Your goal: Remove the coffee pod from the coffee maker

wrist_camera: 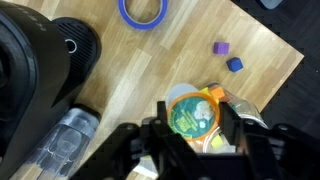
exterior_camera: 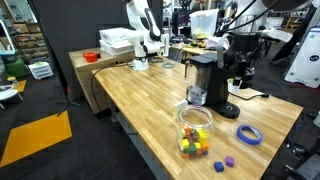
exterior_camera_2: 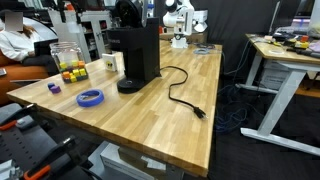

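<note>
In the wrist view my gripper (wrist_camera: pixel 195 120) is shut on the coffee pod (wrist_camera: pixel 192 110), a small cup with a green printed lid and an orange rim, held clear of the machine. The black coffee maker (wrist_camera: pixel 35 70), with its greyish translucent tank (wrist_camera: pixel 65 140), lies to the left of the pod. In both exterior views the coffee maker (exterior_camera: pixel 203 78) (exterior_camera_2: pixel 135 52) stands upright on the wooden table. In an exterior view my gripper (exterior_camera: pixel 238 70) hangs beside the machine's top. The pod is too small to make out there.
A clear jar of coloured blocks (exterior_camera: pixel 195 130) (exterior_camera_2: pixel 68 62) shows under the pod in the wrist view (wrist_camera: pixel 240 105). A blue tape ring (exterior_camera: pixel 249 134) (exterior_camera_2: pixel 91 97) (wrist_camera: pixel 127 17), loose purple and blue blocks (wrist_camera: pixel 221 47) and the black power cord (exterior_camera_2: pixel 185 95) lie on the wooden table (exterior_camera: pixel 140 95).
</note>
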